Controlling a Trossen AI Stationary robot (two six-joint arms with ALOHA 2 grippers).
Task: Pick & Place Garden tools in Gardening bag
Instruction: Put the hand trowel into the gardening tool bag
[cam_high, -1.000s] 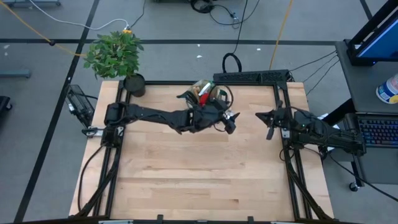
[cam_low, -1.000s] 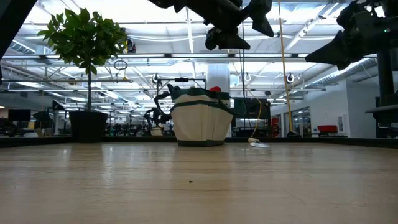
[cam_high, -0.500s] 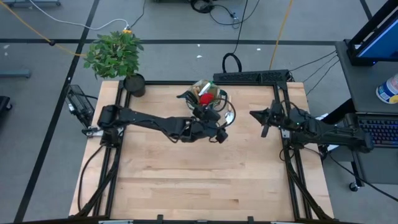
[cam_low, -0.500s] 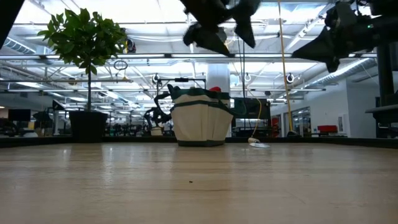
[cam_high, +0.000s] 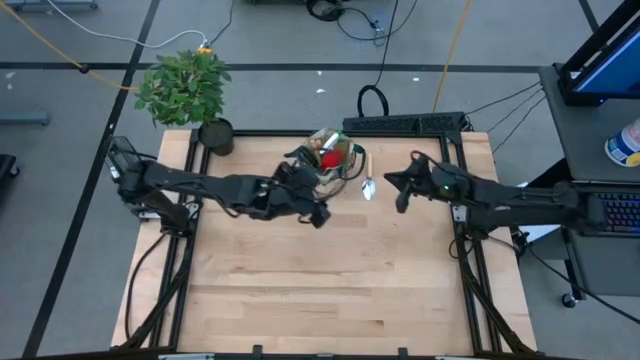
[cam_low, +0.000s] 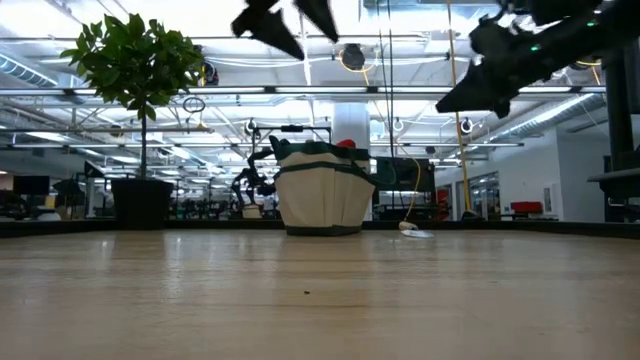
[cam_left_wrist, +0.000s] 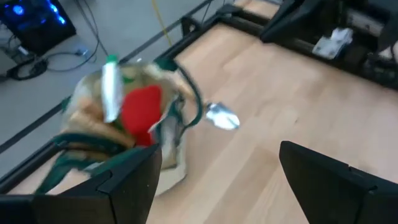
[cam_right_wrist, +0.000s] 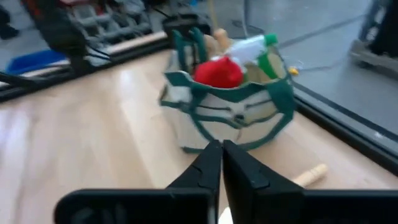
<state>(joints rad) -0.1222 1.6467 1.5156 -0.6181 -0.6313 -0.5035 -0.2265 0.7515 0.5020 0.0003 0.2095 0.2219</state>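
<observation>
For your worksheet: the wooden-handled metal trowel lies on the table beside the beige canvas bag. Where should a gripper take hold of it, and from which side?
Grip the wooden handle of the wooden-handled metal trowel, coming straight down from above. It lies flat on the table, handle toward the far edge, blade nearer. The beige canvas bag with green trim stands close beside it, so the fingers should probably close across the handle.

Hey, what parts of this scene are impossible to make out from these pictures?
- Gardening bag contents: the left wrist view is motion-blurred; only a red item and a green-white bottle are recognisable.
- Trowel: in the low view, too small and far; in the right wrist view, the right hand hides its blade.
- Left hand: the low view's top edge cuts it off.
</observation>
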